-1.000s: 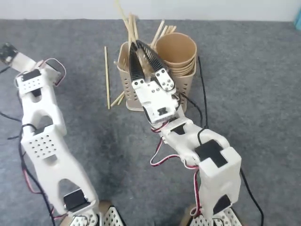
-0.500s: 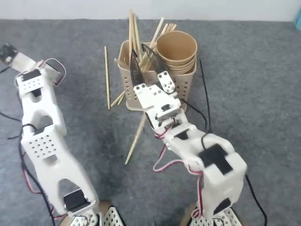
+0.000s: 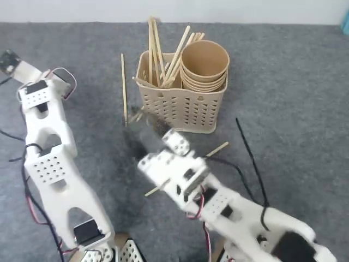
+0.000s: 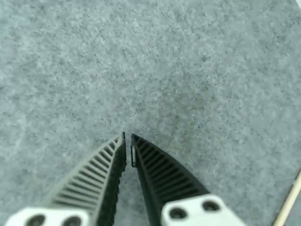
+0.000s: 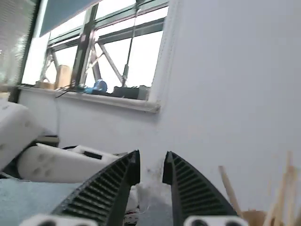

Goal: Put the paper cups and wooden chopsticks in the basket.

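basket (image 3: 180,106): upright on the grey counter (image 3: 305,82), toward 12 o'clock in the high view.
paper cups (image 3: 204,60): nested in one stack, standing in the basket's 3 o'clock half.
standing chopsticks (image 3: 155,49): a tilted bundle in the basket's 9 o'clock half, tips above the rim, some leaning toward the cup stack.
side chopstick (image 3: 124,87): flat on the counter just at 9 o'clock of the basket, lying along the 12-to-6 line.
front chopstick (image 3: 218,148): on the counter at 6 o'clock of the basket, slanting from 2 to 8, its middle hidden under the right arm (image 3: 218,202).
right tool (image 5: 150,162): jaws a little apart with nothing between them, aimed up at a white wall (image 5: 235,94) and a window (image 5: 108,52).
left tool (image 4: 128,136): jaws together, tips almost touching, nothing between them, over bare counter.
left arm (image 3: 49,158): at the 9 o'clock side of the high view, well apart from the basket.
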{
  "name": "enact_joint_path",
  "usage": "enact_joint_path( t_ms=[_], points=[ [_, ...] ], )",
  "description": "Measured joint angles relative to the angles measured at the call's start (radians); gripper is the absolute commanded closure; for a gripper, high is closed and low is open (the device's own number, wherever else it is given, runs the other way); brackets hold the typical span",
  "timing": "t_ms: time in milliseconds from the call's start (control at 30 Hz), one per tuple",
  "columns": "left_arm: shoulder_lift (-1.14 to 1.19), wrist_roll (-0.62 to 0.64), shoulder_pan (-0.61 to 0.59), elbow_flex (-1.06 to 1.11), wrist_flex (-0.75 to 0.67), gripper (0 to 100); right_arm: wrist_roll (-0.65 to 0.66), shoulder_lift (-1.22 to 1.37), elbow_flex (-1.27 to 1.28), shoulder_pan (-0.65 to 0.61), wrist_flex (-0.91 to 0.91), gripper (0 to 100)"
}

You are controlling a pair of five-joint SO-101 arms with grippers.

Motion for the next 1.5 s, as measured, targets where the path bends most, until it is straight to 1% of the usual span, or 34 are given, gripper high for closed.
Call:
enact_joint_path(
  t_ms=[33, 100, 167, 233, 300, 367, 433, 533, 633, 700, 767, 1000, 1133, 1200, 1267, 1400, 1500],
  points=[
    [0.000, 0.000, 0.000, 0.000, 0.000, 98, -0.011, -0.026, 0.002, -0.017, 0.049, 91.1],
    [0.000, 0.000, 0.000, 0.000, 0.000, 98, -0.075, -0.081, 0.002, -0.018, 0.130, 91.1],
    [0.000, 0.000, 0.000, 0.000, 0.000, 98, -0.183, -0.127, -0.005, 0.006, 0.215, 91.1],
    [0.000, 0.000, 0.000, 0.000, 0.003, 98, -0.319, -0.161, -0.051, 0.051, 0.351, 91.1],
    [0.000, 0.000, 0.003, 0.000, 0.021, 98, -0.463, -0.180, -0.133, 0.087, 0.542, 91.0],
    [0.000, -0.003, 0.014, 0.000, 0.035, 98, -0.606, -0.183, -0.236, 0.114, 0.770, 91.0],
    [0.000, -0.037, 0.028, 0.000, 0.035, 98, -0.715, -0.183, -0.324, 0.126, 1.013, 91.0],
    [0.000, -0.118, 0.041, 0.000, 0.035, 98, -0.755, -0.183, -0.376, 0.123, 1.318, 91.0],
    [0.000, -0.157, 0.057, 0.000, 0.035, 98, -0.749, -0.183, -0.384, 0.127, 1.478, 91.0],
    [0.000, -0.161, 0.063, 0.000, 0.035, 98, -0.658, -0.183, -0.390, 0.127, 1.556, 91.0],
    [0.000, -0.164, 0.063, 0.000, 0.035, 98, -0.512, -0.183, -0.391, 0.112, 1.616, 91.0],
    [0.000, -0.167, 0.063, 0.000, 0.035, 98, 0.060, -0.183, -0.391, -0.094, 1.789, 91.0],
    [0.000, -0.167, 0.063, 0.000, 0.035, 98, 0.293, -0.181, -0.391, -0.135, 1.906, 91.0],
    [0.000, -0.167, 0.063, 0.000, 0.035, 98, 0.376, -0.143, -0.393, -0.135, 1.929, 91.0],
    [0.000, -0.167, 0.063, 0.000, 0.035, 98, 0.419, -0.075, -0.393, -0.135, 1.929, 91.0],
    [0.000, -0.167, 0.063, 0.000, 0.035, 98, 0.448, 0.120, -0.483, -0.133, 1.933, 91.0],
    [0.000, -0.167, 0.061, 0.000, 0.035, 98, 0.451, 0.284, -0.588, -0.127, 1.975, 91.0]
  ],
)
